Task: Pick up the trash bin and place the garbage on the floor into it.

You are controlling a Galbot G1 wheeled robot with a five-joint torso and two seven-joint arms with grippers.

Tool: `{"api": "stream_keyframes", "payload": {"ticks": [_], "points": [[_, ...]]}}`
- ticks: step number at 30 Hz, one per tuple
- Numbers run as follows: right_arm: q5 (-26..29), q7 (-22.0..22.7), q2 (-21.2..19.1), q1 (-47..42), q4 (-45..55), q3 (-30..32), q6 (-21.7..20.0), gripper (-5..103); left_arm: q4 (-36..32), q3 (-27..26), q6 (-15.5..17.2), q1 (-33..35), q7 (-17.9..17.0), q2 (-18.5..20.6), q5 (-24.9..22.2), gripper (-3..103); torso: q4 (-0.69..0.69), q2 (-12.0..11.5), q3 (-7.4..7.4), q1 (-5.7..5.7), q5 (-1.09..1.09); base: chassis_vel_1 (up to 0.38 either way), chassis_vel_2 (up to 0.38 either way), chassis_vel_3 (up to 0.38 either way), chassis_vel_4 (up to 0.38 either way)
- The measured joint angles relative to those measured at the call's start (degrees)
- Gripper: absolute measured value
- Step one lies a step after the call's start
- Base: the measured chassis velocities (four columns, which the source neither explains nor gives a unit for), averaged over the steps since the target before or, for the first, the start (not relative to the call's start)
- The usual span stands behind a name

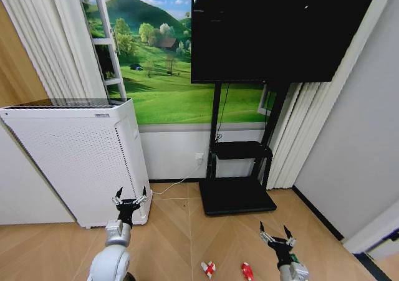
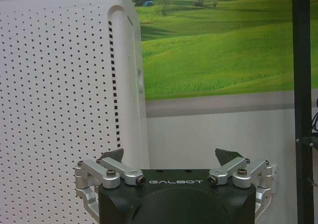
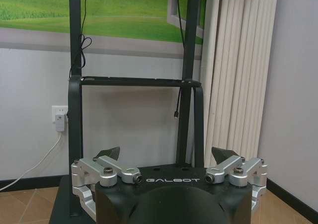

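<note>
Garbage lies on the wood floor near the robot's feet – a red-and-white wrapper & a red packet, both small, crinkly-looking. I can't spot the trash bin, so step 1 – finding it & picking it up – isn't started, I think. Next move likely needs a turn or look-around. Left gripper is held up by the tall white box w/ little holes, fingers spread wide, holding nothing. Right gripper is up too, fingers released, near the black TV stand.
</note>
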Motion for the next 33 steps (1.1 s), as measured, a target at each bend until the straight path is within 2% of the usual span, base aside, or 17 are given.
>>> {"api": "stream_keyframes", "payload": {"ticks": [33], "points": [[-0.71, -1.08, 0.04, 0.05, -0.50, 0.07, 0.79, 100, 0.07, -0.05, 0.23, -0.21, 0.14, -0.10, 0.03, 100, 0.00, -8.56, -5.17, -3.39, 0.00, 0.000, 0.000, 0.000, 0.000]]}}
